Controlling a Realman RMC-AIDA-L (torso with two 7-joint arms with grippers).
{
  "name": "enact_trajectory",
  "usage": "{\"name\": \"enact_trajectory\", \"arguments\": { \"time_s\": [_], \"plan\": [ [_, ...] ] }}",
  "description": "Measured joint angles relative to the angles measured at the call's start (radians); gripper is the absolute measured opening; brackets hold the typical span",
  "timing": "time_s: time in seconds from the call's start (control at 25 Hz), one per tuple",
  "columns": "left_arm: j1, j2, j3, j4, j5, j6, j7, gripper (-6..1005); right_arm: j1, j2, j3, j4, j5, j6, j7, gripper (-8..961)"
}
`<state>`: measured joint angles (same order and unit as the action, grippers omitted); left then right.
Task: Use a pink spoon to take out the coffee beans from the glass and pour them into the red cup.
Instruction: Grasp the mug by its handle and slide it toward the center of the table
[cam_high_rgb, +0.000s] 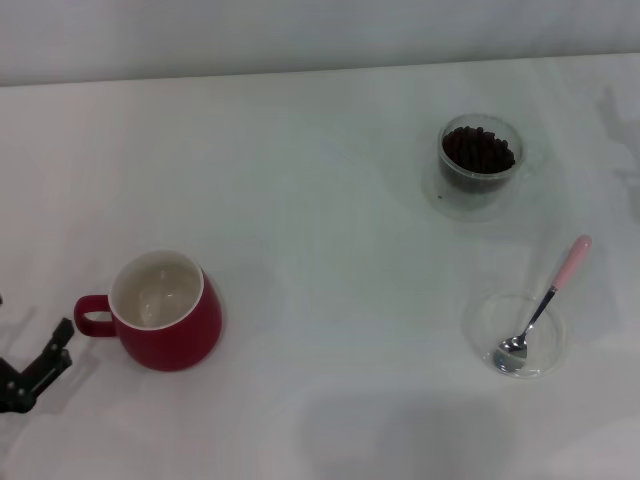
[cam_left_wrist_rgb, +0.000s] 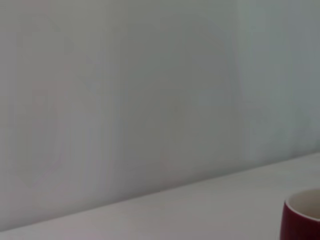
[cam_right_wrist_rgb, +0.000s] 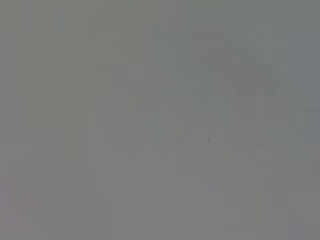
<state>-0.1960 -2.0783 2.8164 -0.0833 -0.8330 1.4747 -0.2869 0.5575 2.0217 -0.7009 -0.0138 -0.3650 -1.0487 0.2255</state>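
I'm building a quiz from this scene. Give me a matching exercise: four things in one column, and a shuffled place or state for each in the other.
1. pink spoon
2. coffee beans
3. red cup
4. left gripper

A. empty, white inside
B. heaped in the glass
C. by the red cup's handle
D. bowl resting in the clear dish

Pairs: 1-D, 2-B, 3-A, 4-C

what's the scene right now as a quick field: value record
red cup: upright on the table's left side, loop handle toward the left gripper, no beans visible inside
glass: far right of the table, upright
coffee beans: heaped inside the glass
pink spoon: bowl resting in the clear dish, handle sticking out over its rim
clear dish: near right, in front of the glass
left gripper: low at the left edge, beside the cup handle, holding nothing
right gripper: not in view
task progress: spoon not yet picked up
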Motion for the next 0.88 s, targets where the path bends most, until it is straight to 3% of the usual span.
{"name": "enact_trajectory", "arguments": {
  "time_s": [0.88],
  "plan": [
    [-0.038,-0.004,0.000,0.042,0.019,-0.097,0.012,888,-0.007,0.003,0.000,0.002,0.000,-0.008,0.001,850]
  ]
}}
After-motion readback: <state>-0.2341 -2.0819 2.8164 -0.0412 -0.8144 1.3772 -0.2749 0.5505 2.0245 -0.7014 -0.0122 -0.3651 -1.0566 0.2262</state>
